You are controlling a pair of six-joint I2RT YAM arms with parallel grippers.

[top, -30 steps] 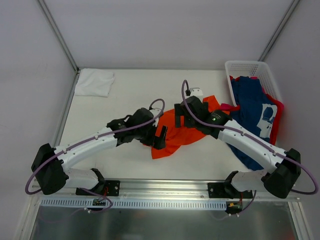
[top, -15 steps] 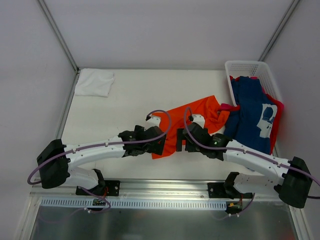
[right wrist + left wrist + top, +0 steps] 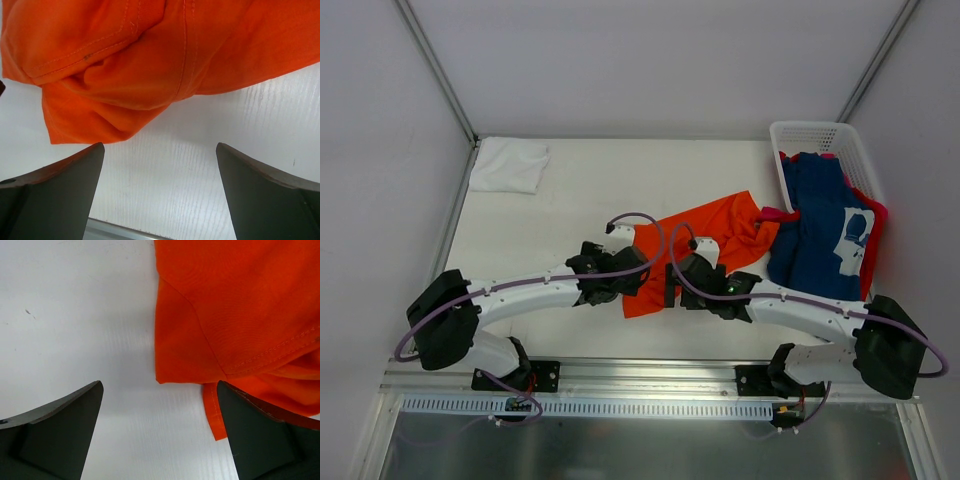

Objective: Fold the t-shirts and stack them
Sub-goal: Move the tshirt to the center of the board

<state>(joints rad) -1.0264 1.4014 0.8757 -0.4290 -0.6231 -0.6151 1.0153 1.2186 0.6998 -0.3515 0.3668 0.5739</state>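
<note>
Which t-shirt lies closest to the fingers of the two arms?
The orange t-shirt: both arms' open fingers are at its near edge. The white one lies far left; the navy one and the pink-red one are at the basket.

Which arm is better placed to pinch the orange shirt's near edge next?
Probably left: the left gripper, open, has a flat corner of the orange shirt lying in its opening. The right gripper, open too, faces a bunched fold that sits mostly ahead of it.
</note>
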